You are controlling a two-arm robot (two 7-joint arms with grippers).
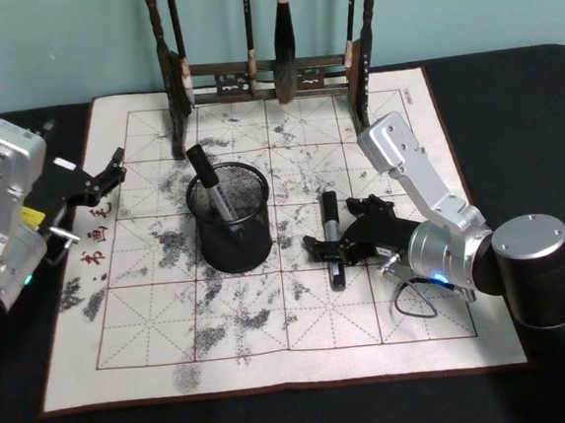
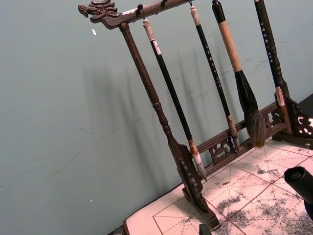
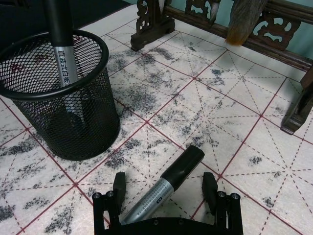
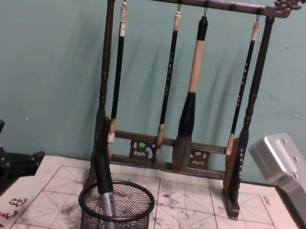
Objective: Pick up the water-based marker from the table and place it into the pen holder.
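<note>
Head view first: the right gripper (image 1: 335,235) is down on the calligraphy mat (image 1: 154,332) that covers the middle of the black table (image 1: 510,93), and it brackets the water-based marker (image 1: 331,225), which lies flat just to the right of the pen holder (image 1: 256,243). The left gripper (image 1: 109,173) is parked at the mat's left edge. Over to the left wrist view: the wooden brush rack (image 2: 146,83) and its hanging brushes. Right wrist view now, the telling one: the fingers (image 3: 119,184) are spread wide, one each side of the grey barrel and neither touching it, with the black cap pointing away. A second marker (image 3: 61,44) already leans in the mesh cup. Chest view: the holder sits in front of the rack. My read is that it's light and rigid, but a smooth round barrel can roll or squirt out, so pinch mid-barrel below the cap, square across.
</note>
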